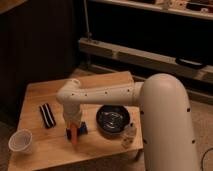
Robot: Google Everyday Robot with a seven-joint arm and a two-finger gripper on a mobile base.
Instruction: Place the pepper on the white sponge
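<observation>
Item: tool (73,128). We are finding it at the end of the white arm (100,94), pointing straight down over the front-middle of the table (100,82). We are unable to tell whether it is clenched or released.

Item: pepper (74,136). We are reading the small orange thing right at the tool's tip as the pepper. Its long axis is running roughly upright, in line with the tool, low over the wood. A blue thing (83,129) is sitting just beside it.

Item: clear bottle (128,136). We are judging this to be the small clear thing near the table's front right edge, though its shape is unclear. It is lying to the right of the tool in the picture, past the black bowl (100,120).

Room for moving: the bowl is standing near the path between them, and the bottle is sitting close to the edge. A white cup (21,141) and a dark striped bar (47,115) are lying well apart on the other side.
</observation>
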